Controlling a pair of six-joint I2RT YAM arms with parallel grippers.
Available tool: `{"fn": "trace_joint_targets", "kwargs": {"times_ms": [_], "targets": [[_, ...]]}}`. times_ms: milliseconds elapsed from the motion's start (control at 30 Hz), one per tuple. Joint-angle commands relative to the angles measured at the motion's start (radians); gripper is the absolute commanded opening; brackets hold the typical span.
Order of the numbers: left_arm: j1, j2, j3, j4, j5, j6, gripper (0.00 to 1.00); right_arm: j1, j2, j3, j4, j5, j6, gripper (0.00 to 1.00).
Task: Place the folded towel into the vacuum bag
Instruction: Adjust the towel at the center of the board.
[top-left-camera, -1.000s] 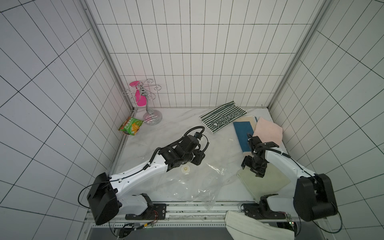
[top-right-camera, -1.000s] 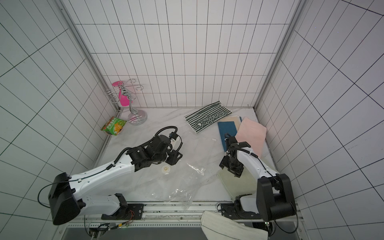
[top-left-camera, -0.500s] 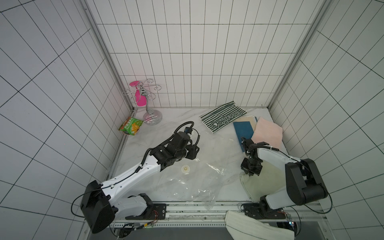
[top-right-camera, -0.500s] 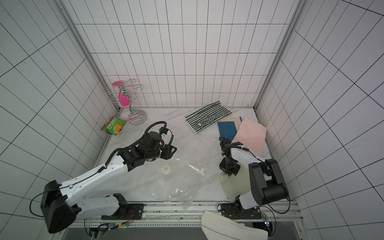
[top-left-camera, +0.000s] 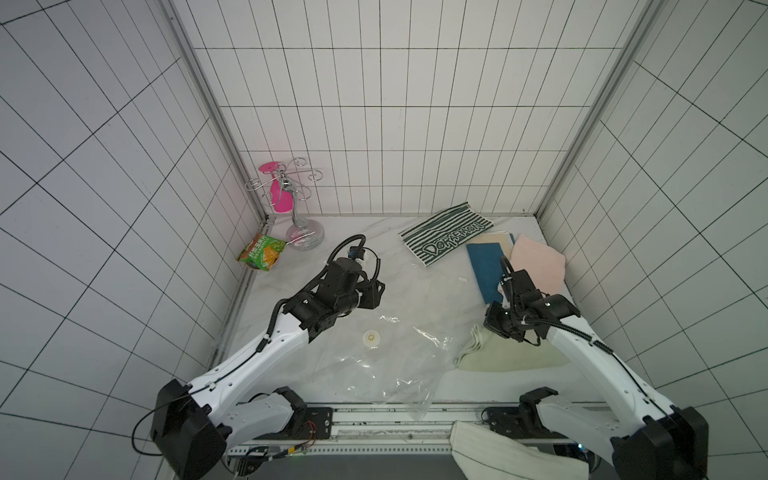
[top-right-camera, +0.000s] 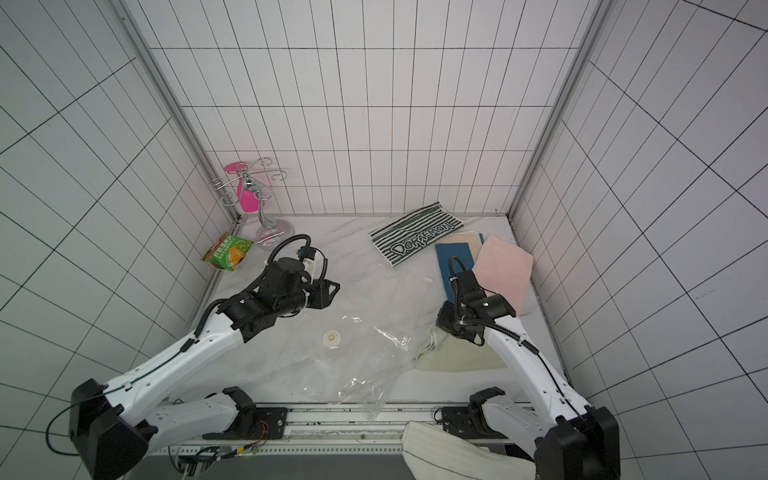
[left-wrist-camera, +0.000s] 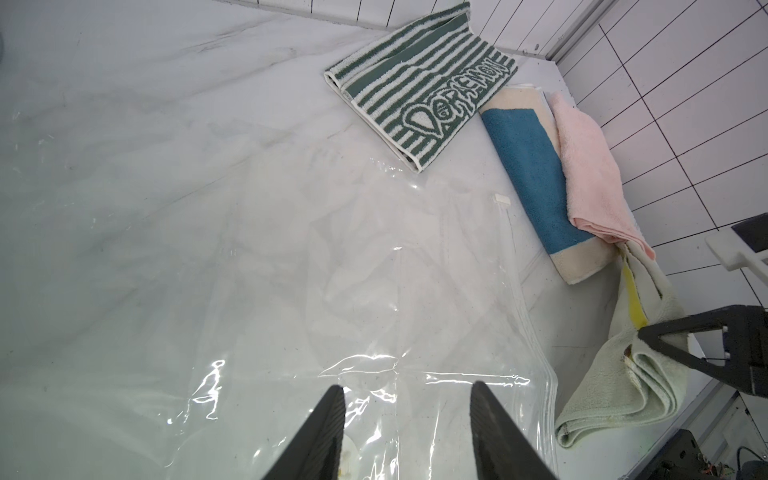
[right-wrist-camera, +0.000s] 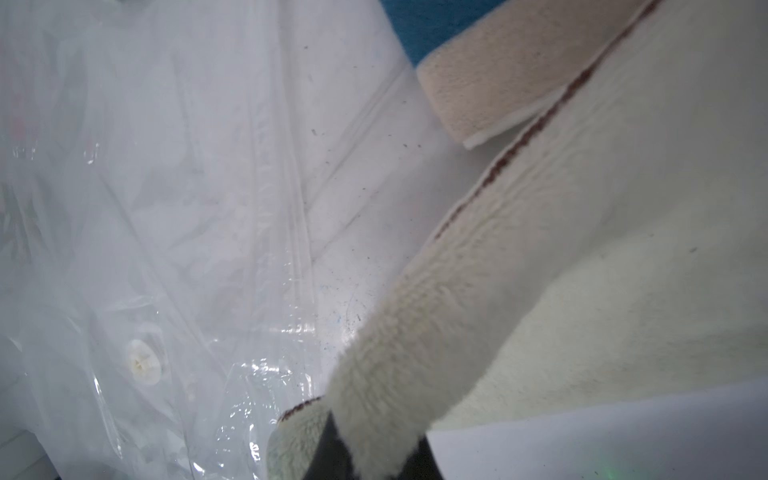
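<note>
Right fingers (right-wrist-camera: 332, 455) pinched narrow on one edge of the folded towel (top-left-camera: 507, 357), pale cream-green fleece bunched between them and that edge raised off the surface (top-left-camera: 386, 232); rest of the cloth lying flat beside the right arm. Left fingers (left-wrist-camera: 320, 436) parted to a middling gap, nothing between them, poised over the vacuum bag (top-left-camera: 386, 365) near its round white valve (top-left-camera: 371, 338). Bag spread crinkled and flat across the middle of the surface, zip-seal strip (left-wrist-camera: 540, 353) along the side facing the towel, towel just beside that edge and wholly outside the plastic. Judged from this: grasp made, carry and insertion left. No visible gap at the bag mouth; seal parted or shut, not tellable from these views. Probably a job for the left fingers, lifting the upper film ahead of sliding the towel in. Striped Doraemon towel (top-left-camera: 446, 239), blue towel (top-left-camera: 484, 266) and pink towel (top-left-camera: 536, 266) grouped toward the back right corner, none of them in either grip.
</note>
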Motion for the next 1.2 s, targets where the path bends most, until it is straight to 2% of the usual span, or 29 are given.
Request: {"fn": "trace_joint_targets", "kwargs": {"times_ms": [0, 100, 200, 300, 367, 467, 500, 567, 600, 633, 733, 867, 933, 967, 1067, 1167], "targets": [[0.047, -0.005, 0.028, 0.012, 0.025, -0.029, 0.51, 0.154, 0.093, 0.132, -0.058, 0.0, -0.121, 0.0], [0.119, 0.002, 0.049, -0.016, 0.083, -0.042, 0.53, 0.315, 0.235, 0.252, -0.143, 0.041, -0.227, 0.0], [0.14, 0.009, 0.054, -0.019, 0.142, -0.057, 0.55, 0.426, 0.37, 0.29, -0.19, 0.07, -0.292, 0.0], [0.139, 0.029, 0.033, 0.027, 0.237, -0.1, 0.56, 0.441, 0.479, 0.282, -0.166, 0.072, -0.295, 0.01], [0.136, 0.05, 0.024, 0.043, 0.286, -0.143, 0.57, 0.437, 0.535, 0.29, -0.15, 0.07, -0.293, 0.05], [0.116, 0.082, 0.031, 0.036, 0.314, -0.159, 0.57, 0.439, 0.58, 0.31, -0.141, 0.007, -0.305, 0.22], [0.105, 0.087, 0.035, 0.029, 0.298, -0.151, 0.57, 0.438, 0.569, 0.312, -0.14, -0.016, -0.306, 0.32], [0.084, 0.087, 0.044, 0.013, 0.257, -0.124, 0.57, 0.432, 0.521, 0.309, -0.145, -0.029, -0.292, 0.6], [0.08, 0.086, 0.048, 0.007, 0.244, -0.115, 0.57, 0.421, 0.485, 0.304, -0.152, -0.036, -0.28, 0.74], [0.08, 0.085, 0.05, 0.003, 0.231, -0.106, 0.57, 0.397, 0.446, 0.294, -0.158, -0.055, -0.266, 0.79], [0.072, 0.091, 0.068, -0.021, 0.184, -0.074, 0.57, 0.29, 0.319, 0.25, -0.179, -0.117, -0.206, 0.81], [0.011, 0.121, 0.106, -0.062, 0.094, -0.031, 0.57, 0.091, 0.142, 0.131, -0.186, -0.121, -0.039, 0.82], [-0.035, 0.14, 0.114, -0.067, 0.074, -0.021, 0.58, -0.01, 0.075, 0.053, -0.189, -0.093, 0.043, 0.95], [-0.054, 0.149, 0.113, -0.062, 0.074, -0.023, 0.58, -0.045, 0.061, 0.019, -0.184, -0.088, 0.065, 0.99], [-0.119, 0.176, 0.106, -0.04, 0.08, -0.044, 0.58, -0.147, 0.068, -0.055, -0.148, -0.087, 0.106, 0.99], [-0.177, 0.199, 0.109, -0.035, 0.076, -0.055, 0.58, -0.204, 0.09, -0.105, -0.082, -0.095, 0.158, 0.99]]}}
